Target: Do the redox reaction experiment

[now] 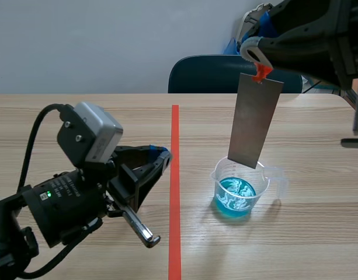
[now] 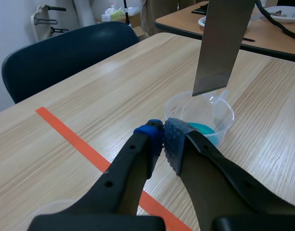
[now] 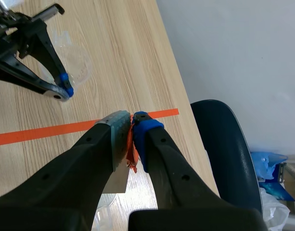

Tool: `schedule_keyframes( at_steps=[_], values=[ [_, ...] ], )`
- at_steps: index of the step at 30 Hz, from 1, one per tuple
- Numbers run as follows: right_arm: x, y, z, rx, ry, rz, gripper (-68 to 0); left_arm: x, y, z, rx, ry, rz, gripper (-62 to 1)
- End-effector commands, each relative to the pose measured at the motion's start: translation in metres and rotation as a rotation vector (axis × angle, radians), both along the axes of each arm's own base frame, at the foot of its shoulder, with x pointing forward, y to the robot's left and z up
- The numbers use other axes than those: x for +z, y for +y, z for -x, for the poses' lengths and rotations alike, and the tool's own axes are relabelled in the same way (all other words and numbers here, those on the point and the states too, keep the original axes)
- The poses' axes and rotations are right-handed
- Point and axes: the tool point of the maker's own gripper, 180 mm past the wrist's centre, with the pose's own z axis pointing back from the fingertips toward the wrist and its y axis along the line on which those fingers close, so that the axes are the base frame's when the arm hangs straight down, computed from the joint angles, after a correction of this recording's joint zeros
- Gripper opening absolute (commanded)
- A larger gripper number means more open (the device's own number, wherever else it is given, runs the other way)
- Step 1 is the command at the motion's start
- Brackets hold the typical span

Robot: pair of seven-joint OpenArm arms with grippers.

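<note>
A clear beaker (image 1: 244, 189) with blue liquid (image 1: 235, 192) stands right of the tape line. A grey metal plate (image 1: 254, 119) hangs upright over it, its lower edge about level with the rim. My right gripper (image 1: 257, 58) is raised and shut on an orange clip (image 1: 261, 72) at the plate's top. In the right wrist view the gripper (image 3: 132, 120) pinches the clip (image 3: 131, 144). My left gripper (image 1: 164, 154) is raised beside the tape, shut on nothing. In the left wrist view its gripper (image 2: 162, 139) points at the beaker (image 2: 205, 120) under the plate (image 2: 219, 48).
A clear empty cup (image 3: 72, 62) lies under the left arm. A dark blue chair (image 1: 225, 74) stands beyond the table's far edge. Another table (image 2: 262, 33) with items is farther back. An orange-red tape line runs down the table's middle.
</note>
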Motion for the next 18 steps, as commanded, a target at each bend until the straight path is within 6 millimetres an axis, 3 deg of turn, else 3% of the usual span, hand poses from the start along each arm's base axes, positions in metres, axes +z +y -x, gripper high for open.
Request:
schedule_keyframes(
  at_steps=[1,18],
  values=[
    [0.006,0.001,0.000,0.014,-0.018,-0.008,-66.9,0.004,-0.006,-0.004,-0.004,-0.007,0.029,-56.9],
    [0.006,0.001,0.000,0.014,-0.018,-0.008,-66.9,-0.015,-0.058,-0.032,-0.056,0.006,0.047,-56.9]
  ],
)
